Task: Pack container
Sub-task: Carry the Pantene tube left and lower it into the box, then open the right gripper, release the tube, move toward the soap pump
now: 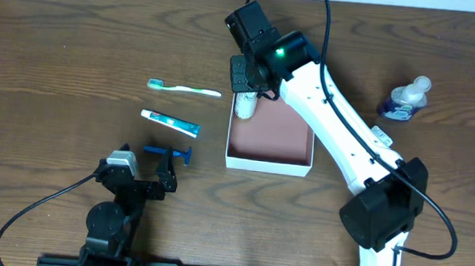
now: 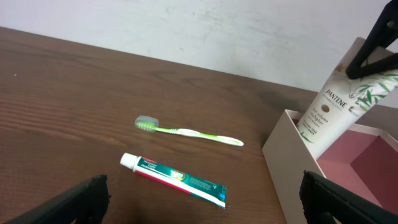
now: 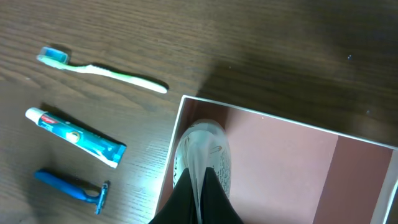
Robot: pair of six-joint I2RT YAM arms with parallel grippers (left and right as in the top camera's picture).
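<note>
Shallow square container (image 1: pixel 267 164), thin white walls, pinkish-brown floor; right hand (image 1: pixel 247 90) pinches a Pantene tube (image 1: pixel 245 106) standing in its far-left corner; left hand (image 1: pixel 137 172) spread.

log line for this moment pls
right tool: shut on tube, in container corner | left tool: open, empty | on table: toothbrush, toothpaste, razor, bottle

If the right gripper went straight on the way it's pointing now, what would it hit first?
The right gripper points down into the box, shut on a white tube. The tube's lower end would meet the box floor by the corner first; it may already be touching, depth is unclear.
</note>
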